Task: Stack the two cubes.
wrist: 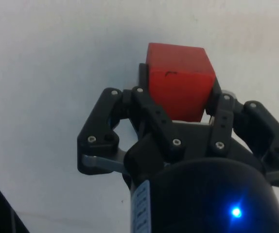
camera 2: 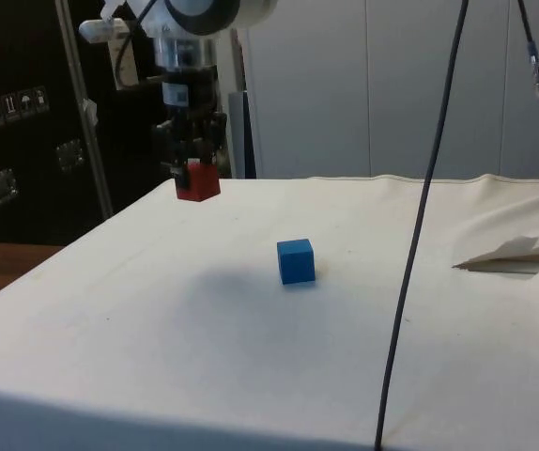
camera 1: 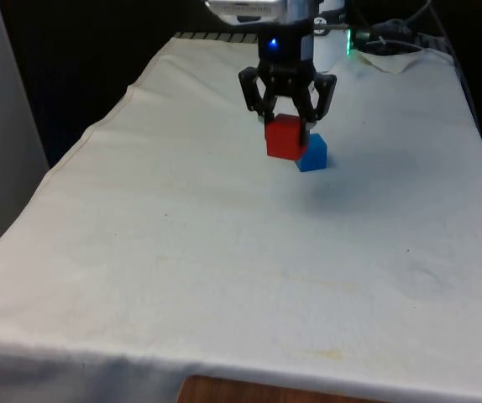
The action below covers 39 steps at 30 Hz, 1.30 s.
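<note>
Side view: blue cube [camera 2: 296,260] sits nearer on the tabletop [camera 2: 251,357], red cube [camera 2: 198,179] is held aloft beyond it.
Farther back, the pincer [camera 2: 192,162] is clenched on the red cube, lifted clear of the white cloth and well apart from the blue one; a black cable [camera 2: 426,216] hangs in the foreground.

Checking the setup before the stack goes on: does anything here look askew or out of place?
Nothing stands out. The gripper holds the red cube squarely above the cloth, and the blue cube sits flat and upright on the table.
</note>
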Each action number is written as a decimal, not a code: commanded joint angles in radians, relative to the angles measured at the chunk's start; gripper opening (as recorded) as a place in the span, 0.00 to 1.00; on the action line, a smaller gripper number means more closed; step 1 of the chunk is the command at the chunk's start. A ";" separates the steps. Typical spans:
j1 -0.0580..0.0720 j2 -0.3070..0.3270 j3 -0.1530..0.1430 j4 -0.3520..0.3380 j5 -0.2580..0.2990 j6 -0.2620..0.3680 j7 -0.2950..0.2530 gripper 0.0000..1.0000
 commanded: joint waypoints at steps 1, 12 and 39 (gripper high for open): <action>0.009 -0.019 -0.005 -0.019 -0.017 0.015 0.016 0.02; 0.016 -0.095 0.004 -0.122 -0.048 0.061 0.036 0.02; 0.012 -0.233 0.010 -0.374 -0.049 0.153 -0.014 0.02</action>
